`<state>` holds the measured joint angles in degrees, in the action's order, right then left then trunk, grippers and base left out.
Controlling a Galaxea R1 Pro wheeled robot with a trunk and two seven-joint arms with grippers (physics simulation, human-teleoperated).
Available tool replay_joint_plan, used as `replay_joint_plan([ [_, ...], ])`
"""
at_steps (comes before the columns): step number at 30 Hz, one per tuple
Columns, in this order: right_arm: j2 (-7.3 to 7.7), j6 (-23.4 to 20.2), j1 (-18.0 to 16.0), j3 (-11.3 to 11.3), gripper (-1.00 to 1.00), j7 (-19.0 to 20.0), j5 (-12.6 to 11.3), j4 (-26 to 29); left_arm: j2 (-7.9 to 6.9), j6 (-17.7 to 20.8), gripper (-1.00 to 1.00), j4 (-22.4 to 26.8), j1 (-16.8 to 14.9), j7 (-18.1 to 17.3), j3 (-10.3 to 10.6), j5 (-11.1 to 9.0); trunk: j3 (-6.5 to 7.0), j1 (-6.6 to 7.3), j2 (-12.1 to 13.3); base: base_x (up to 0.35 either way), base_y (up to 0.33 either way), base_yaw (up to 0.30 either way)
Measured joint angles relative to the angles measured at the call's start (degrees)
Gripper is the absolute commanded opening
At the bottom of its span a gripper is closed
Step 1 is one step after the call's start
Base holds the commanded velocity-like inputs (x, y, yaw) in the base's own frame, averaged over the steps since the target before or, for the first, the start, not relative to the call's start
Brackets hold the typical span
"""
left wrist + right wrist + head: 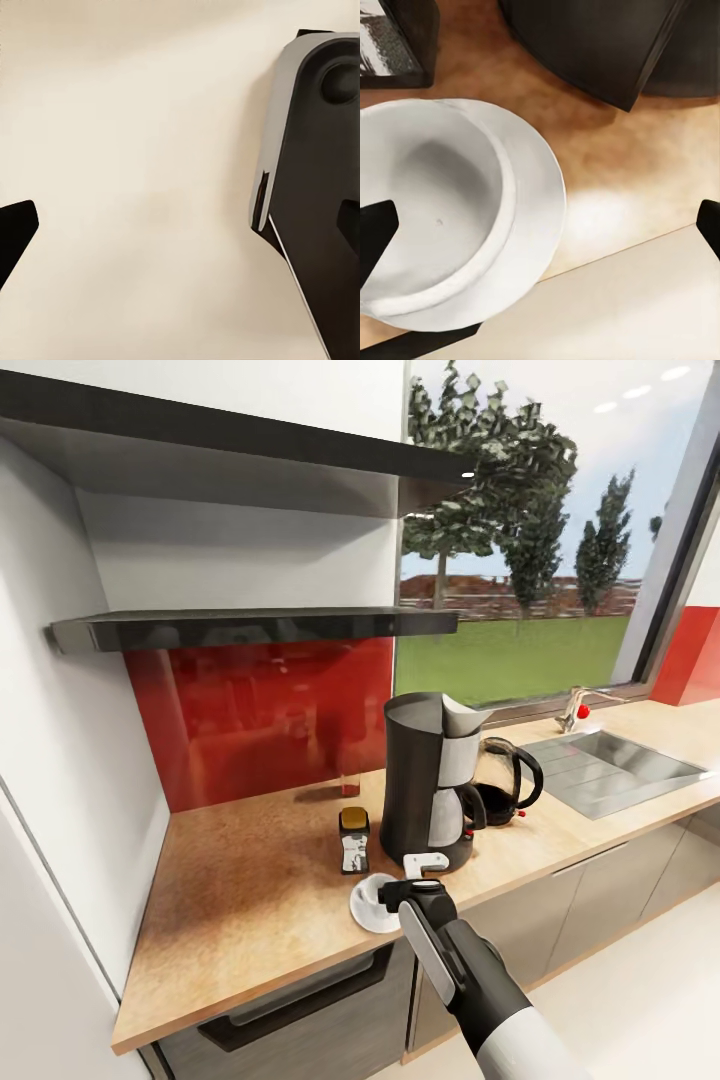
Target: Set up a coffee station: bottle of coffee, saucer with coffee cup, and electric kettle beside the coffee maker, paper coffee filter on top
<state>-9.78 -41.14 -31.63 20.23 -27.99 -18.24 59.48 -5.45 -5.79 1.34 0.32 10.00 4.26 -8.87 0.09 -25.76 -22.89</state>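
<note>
The coffee maker (pixel 430 780) stands on the countertop (pixel 250 880) with the white paper coffee filter (pixel 462 715) on its top. Behind it to the right is the electric kettle (pixel 508 775). The bottle of coffee (pixel 354 838) stands just left of the machine. In front, the coffee cup (pixel 370 889) sits on the saucer (pixel 372 912). My right gripper (pixel 425 866) hovers open just right of the cup, over the counter's front edge. In the right wrist view the cup (pixel 435 217) rests on the saucer (pixel 544 195), and my right gripper (pixel 540 232) holds nothing. My left gripper (pixel 180 232) is open over pale floor.
A steel sink (pixel 610 760) and faucet (pixel 580 710) lie to the right under the window. A dark shelf (pixel 250 628) hangs over the red backsplash. An oven front (pixel 300 1010) sits under the counter. A grey-black robot part (pixel 315 187) appears in the left wrist view.
</note>
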Motion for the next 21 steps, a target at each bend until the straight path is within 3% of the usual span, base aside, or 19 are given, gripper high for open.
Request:
replay_joint_plan([
  [15, 0.00, 0.0, 0.0, 0.3, 1.00, 0.1, -0.2, 0.6, -0.09, 0.0, 1.00, 0.0, 0.0, 0.0, -0.1, 0.0, 0.00, 0.00, 0.0, 0.000, 0.000, 0.000],
  [21, 0.07, 0.0, 0.0, 0.6, 1.00, 0.1, -0.2, 7.2, -0.09, 0.0, 1.00, 0.0, 0.0, 0.0, -0.1, 0.0, 0.35, 0.00, 0.0, 0.000, 0.000, 0.000],
])
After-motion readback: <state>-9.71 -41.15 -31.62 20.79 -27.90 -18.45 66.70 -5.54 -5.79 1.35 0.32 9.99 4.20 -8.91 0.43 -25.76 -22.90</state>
